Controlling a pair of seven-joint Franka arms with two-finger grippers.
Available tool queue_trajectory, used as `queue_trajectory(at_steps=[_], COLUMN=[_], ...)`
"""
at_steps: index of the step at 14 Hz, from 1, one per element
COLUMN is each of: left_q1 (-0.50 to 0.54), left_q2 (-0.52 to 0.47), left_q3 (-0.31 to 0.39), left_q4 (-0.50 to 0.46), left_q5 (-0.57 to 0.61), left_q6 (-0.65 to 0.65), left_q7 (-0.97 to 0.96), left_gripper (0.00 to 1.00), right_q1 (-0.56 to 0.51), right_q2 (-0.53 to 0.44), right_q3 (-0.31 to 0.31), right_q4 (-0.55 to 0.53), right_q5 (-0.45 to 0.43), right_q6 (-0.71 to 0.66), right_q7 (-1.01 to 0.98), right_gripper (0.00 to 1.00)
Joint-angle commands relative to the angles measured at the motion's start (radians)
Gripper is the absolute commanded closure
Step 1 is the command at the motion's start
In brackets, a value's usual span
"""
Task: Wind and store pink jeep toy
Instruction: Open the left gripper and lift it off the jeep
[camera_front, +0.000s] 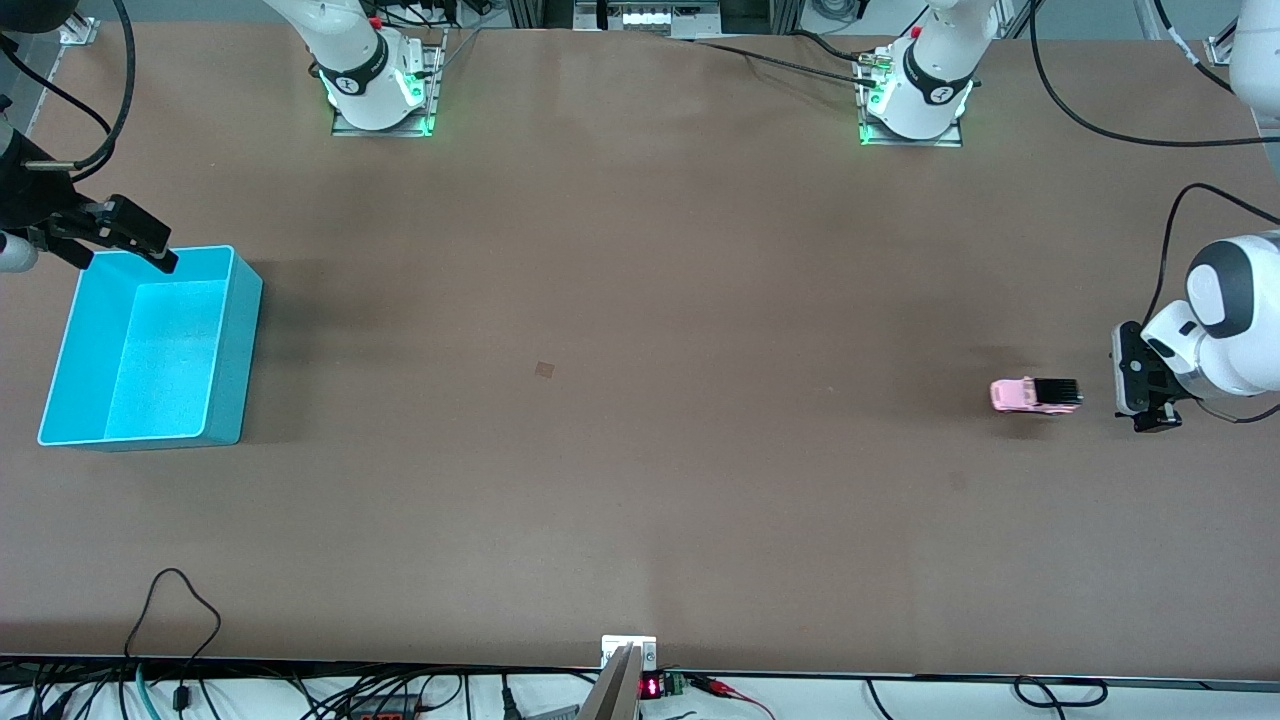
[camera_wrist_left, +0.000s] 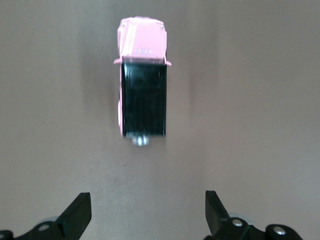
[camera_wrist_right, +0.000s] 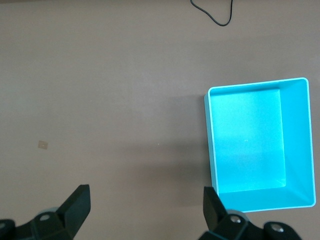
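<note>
1. I see the pink jeep toy (camera_front: 1035, 396) standing on its wheels on the bare table (camera_front: 640, 480), toward the left arm's end and well apart from the turquoise bin (camera_front: 230, 350) at the right arm's end.
2. My left gripper (camera_front: 1150, 415) is moving well above the table, behind the jeep's black rear end, not touching it. In the left wrist view its fingers (camera_wrist_left: 77, 215) stand apart with nothing between them, and the jeep (camera_wrist_left: 142, 95) lies ahead of the tips with its rear toward them.
3. My right gripper (camera_front: 130, 235) hangs over the bin's rim nearest the robot bases. Its claw is spread wide and empty, and this arm waits.
4. The bin (camera_wrist_right: 295, 145) is empty in the right wrist view, so nothing is stored yet.
5. I judge the step in hand to be the winding, or the moment right around it: the jeep is free on the table, with the left claw lined up with its rear end.
6. I cannot tell from here whether the spring is wound.
7. If it is not, my next move calls for closing the left fingers on the jeep's sides and dragging it backward with the wheels pressed to the table.
8. After that, storing means a long carry or roll across the table to the bin.
</note>
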Motion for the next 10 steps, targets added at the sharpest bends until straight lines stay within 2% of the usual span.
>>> queue_trajectory(at_steps=[1, 6, 10], left_q1=[0.000, -0.002, -0.002], left_q2=[-0.038, -0.052, -0.052], left_q3=[-0.079, -0.234, -0.364], left_q4=[0.049, 0.184, 0.279], left_q5=[0.011, 0.013, 0.018], left_q6=[-0.150, -0.451, -0.623], left_q7=[-0.185, -0.561, -0.874], left_gripper=[0.00, 0.00, 0.00], right_q1=[0.007, 0.007, 0.007], right_q2=[-0.014, -0.014, -0.014], right_q3=[-0.008, -0.008, -0.008], right_q4=[-0.011, -0.014, -0.017], right_q5=[0.005, 0.005, 0.005], right_q6=[-0.002, -0.002, 0.001], right_q7=[-0.008, -0.008, -0.008], right_gripper=[0.00, 0.00, 0.00])
